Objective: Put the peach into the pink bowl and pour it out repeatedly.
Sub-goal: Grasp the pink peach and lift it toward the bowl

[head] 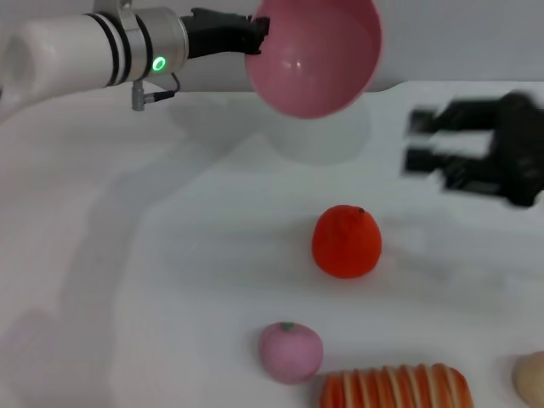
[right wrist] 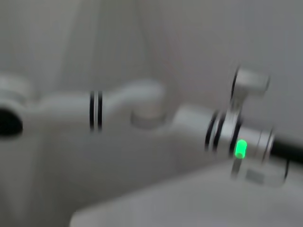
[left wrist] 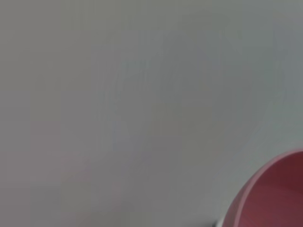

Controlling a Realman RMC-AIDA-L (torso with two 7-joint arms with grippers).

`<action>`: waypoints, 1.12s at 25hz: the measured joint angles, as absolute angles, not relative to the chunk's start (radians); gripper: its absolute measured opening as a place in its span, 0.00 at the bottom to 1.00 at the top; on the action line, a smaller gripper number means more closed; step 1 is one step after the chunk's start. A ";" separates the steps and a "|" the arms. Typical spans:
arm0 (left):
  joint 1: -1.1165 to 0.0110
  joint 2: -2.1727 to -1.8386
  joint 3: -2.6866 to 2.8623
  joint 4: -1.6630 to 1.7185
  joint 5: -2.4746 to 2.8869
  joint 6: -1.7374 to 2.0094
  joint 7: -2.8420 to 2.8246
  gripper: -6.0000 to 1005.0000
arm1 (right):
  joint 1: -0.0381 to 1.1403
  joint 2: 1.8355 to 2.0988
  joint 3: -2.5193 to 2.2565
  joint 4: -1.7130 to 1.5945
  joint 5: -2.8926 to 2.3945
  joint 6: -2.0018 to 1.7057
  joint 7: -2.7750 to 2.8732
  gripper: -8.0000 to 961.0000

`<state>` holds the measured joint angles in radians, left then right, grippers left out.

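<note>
Across the upper left of the head view, the left arm is reaching in from the frame edge, a green light glowing on its wrist. Its left gripper (head: 257, 36) is pinching the rim of the pink bowl (head: 316, 53), which is hanging tipped on its side at top centre, its rounded outside turned toward the camera and hiding the inside. A slice of the same bowl (left wrist: 272, 196) is filling the lower right corner of the left wrist view, against plain grey. Below the bowl, on the white table (head: 127, 280), a larger orange-red fruit (head: 346, 241) is sitting near frame centre. Lower, at bottom centre, the peach (head: 290, 350) is resting on the table, green stem up, well apart from the bowl and just beside a striped orange-and-cream item (head: 396, 388) at the bottom edge. At the right of the frame, the right gripper (head: 422, 140) is hovering above the table, blurred, fingers spread apart and holding nothing. A pale beige rounded thing (head: 531, 377) is peeking in at the lower right corner. The right wrist view is showing the left arm (right wrist: 236, 135) and a corner of the white table, blurred.
</note>
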<state>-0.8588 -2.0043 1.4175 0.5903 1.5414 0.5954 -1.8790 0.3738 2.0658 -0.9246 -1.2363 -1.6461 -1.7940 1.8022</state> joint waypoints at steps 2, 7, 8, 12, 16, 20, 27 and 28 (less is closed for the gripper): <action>-0.867 -1.999 1.389 0.593 1.627 0.640 -1.948 0.04 | 0.416 2.065 -0.962 -1.252 -1.746 -1.792 1.874 0.49; -0.908 -1.975 1.314 0.608 1.935 0.823 -2.198 0.04 | 0.542 2.070 -1.081 -1.222 -1.999 -1.752 2.037 0.49; -0.911 -1.972 1.306 0.617 1.982 0.852 -2.231 0.04 | 0.563 2.071 -1.119 -1.204 -2.041 -1.736 2.063 0.49; -0.908 -1.966 1.262 0.651 2.093 0.943 -2.297 0.04 | 0.613 2.072 -1.261 -1.146 -2.143 -1.659 2.130 0.48; -0.896 -1.956 1.216 0.662 2.130 0.979 -2.316 0.04 | 0.650 2.072 -1.363 -1.083 -2.173 -1.617 2.151 0.46; -0.886 -1.951 1.197 0.677 2.149 0.981 -2.326 0.04 | 0.671 2.073 -1.428 -1.028 -2.178 -1.575 2.166 0.45; -0.890 -1.956 1.192 0.684 2.169 0.979 -2.323 0.04 | 0.689 2.080 -1.566 -0.966 -2.148 -1.454 2.184 0.41; -0.892 -1.957 1.193 0.684 2.169 0.978 -2.321 0.04 | 0.691 2.080 -1.584 -0.961 -2.138 -1.436 2.185 0.41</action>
